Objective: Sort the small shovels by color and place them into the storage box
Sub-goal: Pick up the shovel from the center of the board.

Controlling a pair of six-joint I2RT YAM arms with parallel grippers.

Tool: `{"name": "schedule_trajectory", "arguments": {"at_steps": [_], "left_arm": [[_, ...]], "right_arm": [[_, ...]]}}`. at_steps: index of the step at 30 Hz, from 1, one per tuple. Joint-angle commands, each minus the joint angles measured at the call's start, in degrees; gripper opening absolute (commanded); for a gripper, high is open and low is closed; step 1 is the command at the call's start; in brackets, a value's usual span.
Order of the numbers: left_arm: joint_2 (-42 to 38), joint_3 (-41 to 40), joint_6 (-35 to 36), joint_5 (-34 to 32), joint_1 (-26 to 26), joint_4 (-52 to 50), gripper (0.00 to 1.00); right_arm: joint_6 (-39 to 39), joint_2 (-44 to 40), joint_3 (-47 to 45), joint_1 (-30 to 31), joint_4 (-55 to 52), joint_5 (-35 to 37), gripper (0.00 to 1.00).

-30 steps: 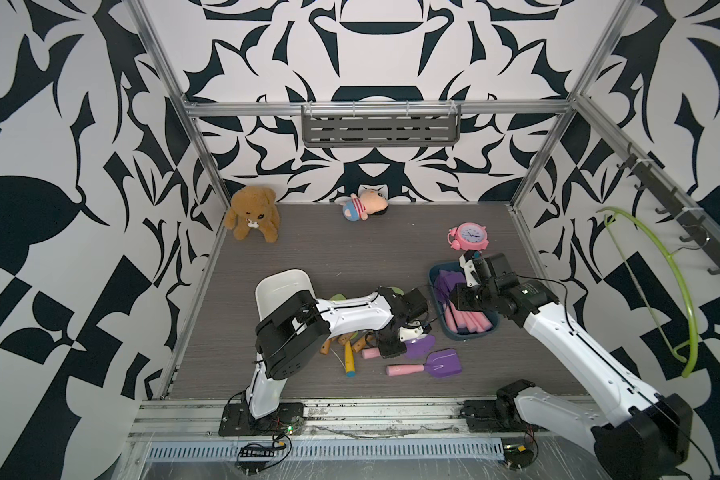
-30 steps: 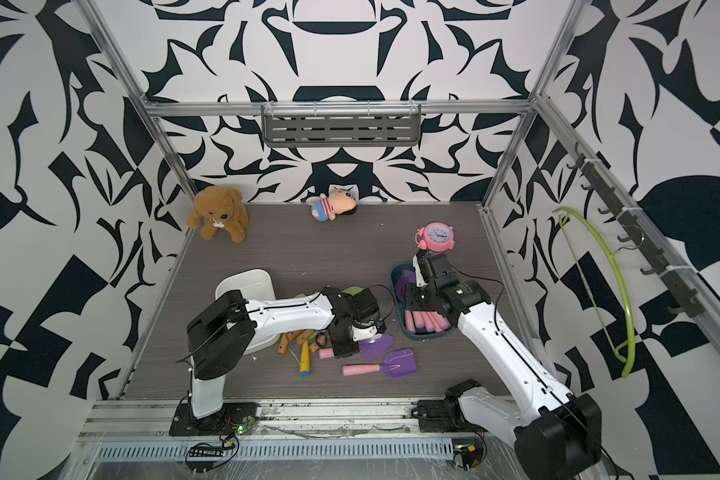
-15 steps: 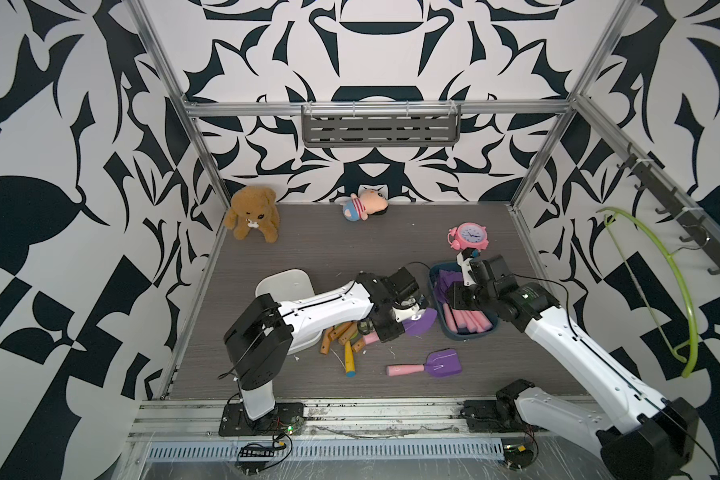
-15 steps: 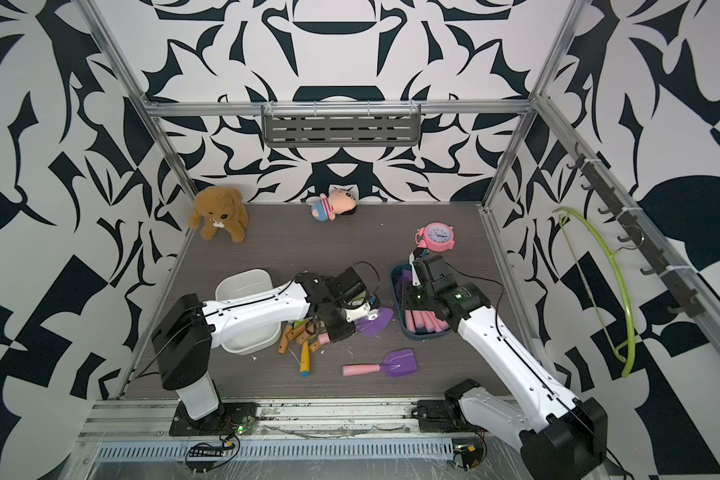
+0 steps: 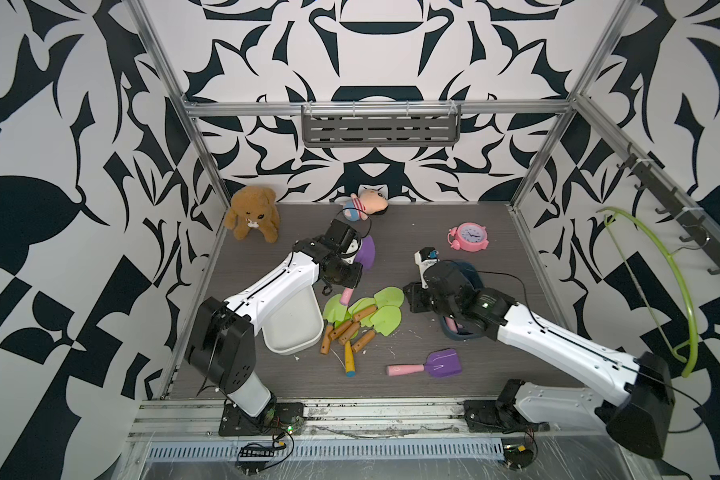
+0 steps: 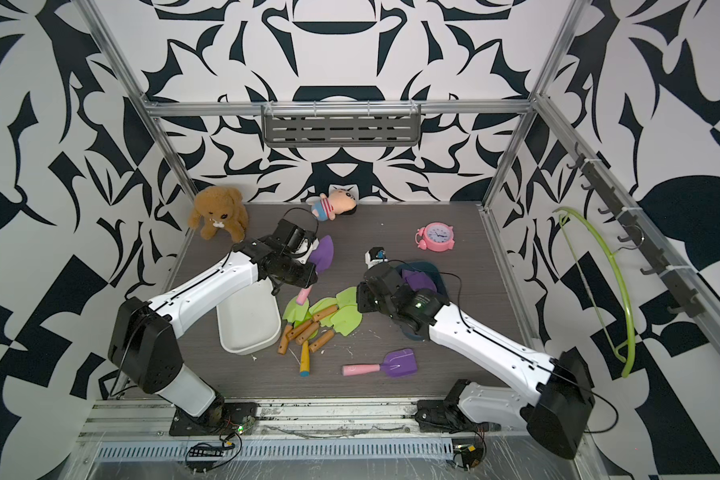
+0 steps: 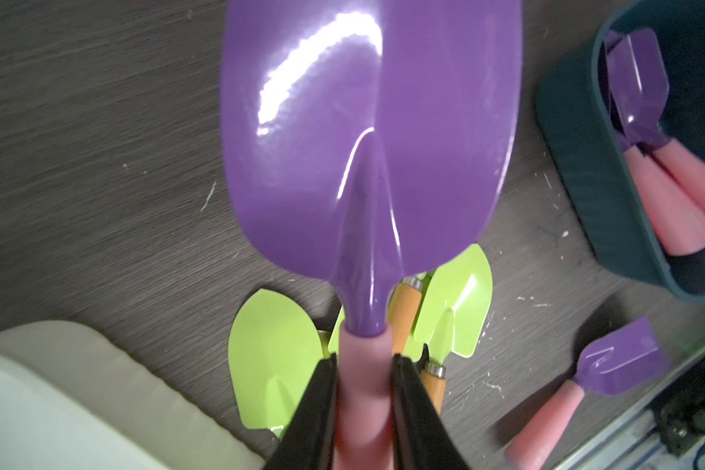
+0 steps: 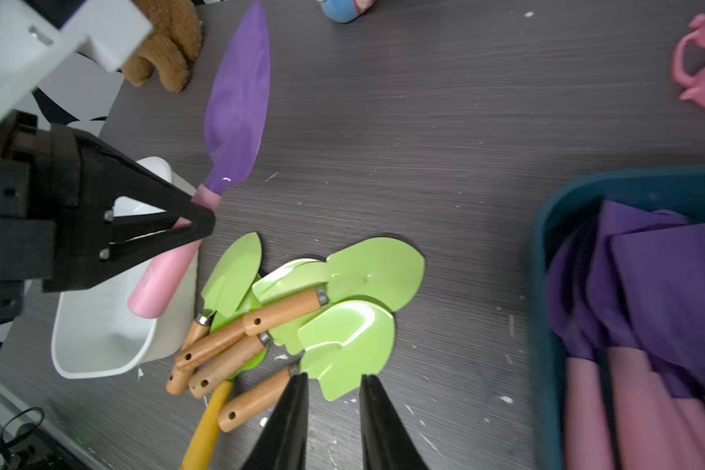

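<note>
The left claw [image 7: 363, 360] is clamped on the pink handle of the held purple shovel [image 7: 367, 142], just below the blade. A second ago this claw sat low at the front of the pile, with the shovel close to the bench [image 5: 412, 257]. Now the arm has lifted and swung toward the back. The shovel hangs in the air with its blade pointing toward the rear wall, short of the doll [image 5: 364, 205], and its handle end is beside the white box [image 5: 292, 332].

The right claw [image 8: 333, 378] has left its earlier place over the dark blue box [image 8: 544, 285] and now sits at the edge of the green shovels [image 5: 366, 313]. Its jaws stand narrowly apart and grip nothing. The rim of one green blade [image 8: 344, 342] shows between the tips, but whether they touch it cannot be told.

The green shovels lie heaped mid-bench between the two boxes, brown handles toward the front, with the yellow-handled shovel [image 5: 348, 359] among them. Earlier the left arm hid much of the heap; now it is in plain view.

The sorted purple shovels [image 8: 648, 285] lie inside the dark blue box, pink handles side by side. The lone purple shovel [image 5: 443, 365] lies at the front of the bench, where it was before.
</note>
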Motion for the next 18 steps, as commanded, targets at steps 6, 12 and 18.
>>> {"name": "schedule_trajectory", "arguments": {"at_steps": [6, 12, 18], "left_arm": [[-4.70, -2.88, -15.81, 1.11, 1.54, 2.15, 0.00], [-5.45, -3.13, -17.59, 0.80, 2.26, 2.11, 0.00], [-5.58, -3.60, -18.04, 1.23, 2.35, 2.37, 0.00]], "right_arm": [[7.15, 11.39, 7.98, 7.70, 11.27, 3.01, 0.31], [9.59, 16.52, 9.22, 8.95, 16.73, 0.87, 0.35], [11.00, 18.49, 9.15, 9.06, 20.13, -1.11, 0.36]]}}
